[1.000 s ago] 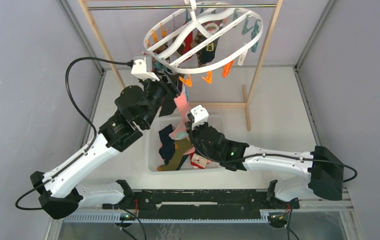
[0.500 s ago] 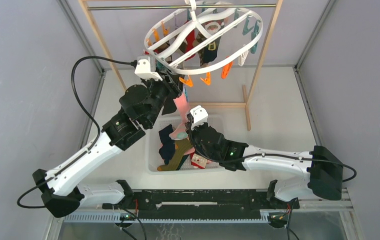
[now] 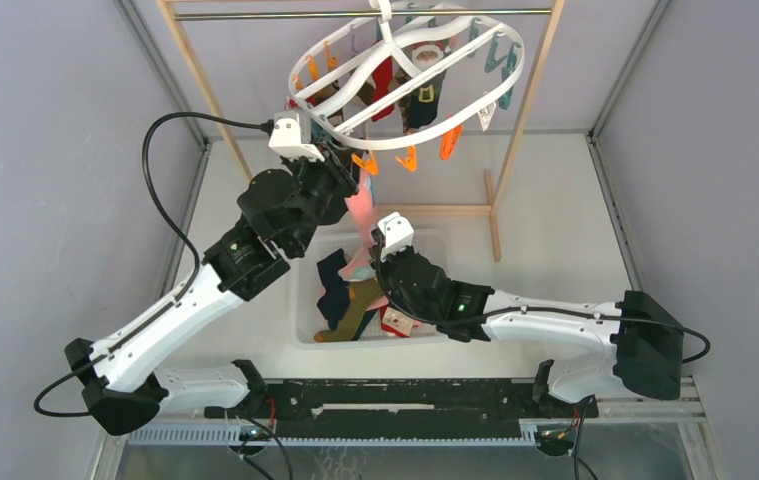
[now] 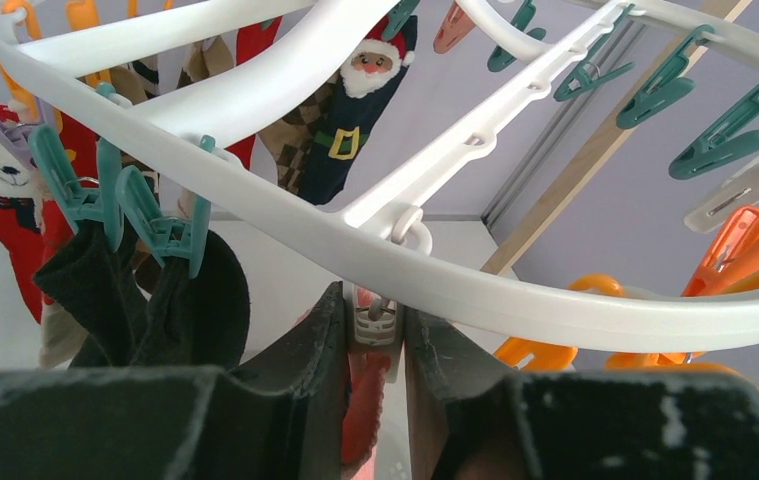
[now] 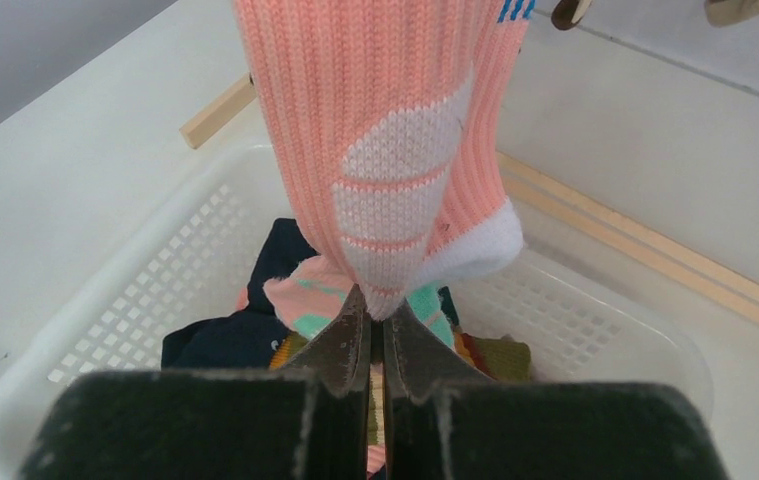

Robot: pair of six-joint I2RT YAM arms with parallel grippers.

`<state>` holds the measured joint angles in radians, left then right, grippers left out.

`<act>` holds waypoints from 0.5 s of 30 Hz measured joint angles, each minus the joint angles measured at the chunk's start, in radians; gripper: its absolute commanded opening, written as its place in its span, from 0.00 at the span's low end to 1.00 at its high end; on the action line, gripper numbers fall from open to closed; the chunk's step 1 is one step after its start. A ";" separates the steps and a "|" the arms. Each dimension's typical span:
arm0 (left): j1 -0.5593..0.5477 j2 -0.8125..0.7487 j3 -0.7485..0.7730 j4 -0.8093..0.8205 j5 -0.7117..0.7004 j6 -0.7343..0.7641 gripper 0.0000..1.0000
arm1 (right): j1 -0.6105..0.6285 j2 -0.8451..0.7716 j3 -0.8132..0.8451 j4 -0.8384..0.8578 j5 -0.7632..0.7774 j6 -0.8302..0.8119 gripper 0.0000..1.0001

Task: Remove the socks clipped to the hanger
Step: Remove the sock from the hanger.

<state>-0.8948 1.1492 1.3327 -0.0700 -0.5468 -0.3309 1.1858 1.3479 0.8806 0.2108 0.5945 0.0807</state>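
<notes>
Pinching a white clip [image 4: 375,330] under the near-left rim of the hanger [image 4: 285,215] with the left gripper [image 4: 373,305], narrowed onto both sides of it (black socks [image 4: 185,310] dangling from teal clips [image 4: 75,190] just to the left). Hanging straight down from that clip, over the basket [image 5: 145,300] at the near middle of the table [image 5: 55,180]: a salmon sock [image 5: 375,120]. Gripping that sock's lowest tip with the right gripper [image 5: 373,310], closed almost fully on the knit.

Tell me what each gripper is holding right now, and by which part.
Right gripper pinches the salmon pink sock by its lowest tip. Left gripper squeezes the white clip under the hanger by its sides.
</notes>
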 measured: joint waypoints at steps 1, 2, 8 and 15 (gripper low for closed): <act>0.000 0.000 0.000 0.000 0.000 0.000 0.03 | 0.000 0.001 0.000 -0.001 -0.001 0.000 0.06; 0.000 -0.001 0.000 0.000 0.000 0.000 0.03 | 0.000 0.001 0.000 -0.002 -0.001 0.000 0.06; 0.000 -0.011 0.000 0.000 0.001 0.000 0.04 | 0.001 0.001 0.000 -0.022 -0.001 0.008 0.05; 0.000 -0.027 0.000 0.000 0.002 0.001 0.07 | 0.032 -0.010 -0.019 -0.031 0.000 0.030 0.05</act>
<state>-0.8948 1.1221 1.3327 -0.0704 -0.5453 -0.3302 1.2182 1.3380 0.8612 0.1799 0.5949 0.1108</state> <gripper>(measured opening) 0.273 0.072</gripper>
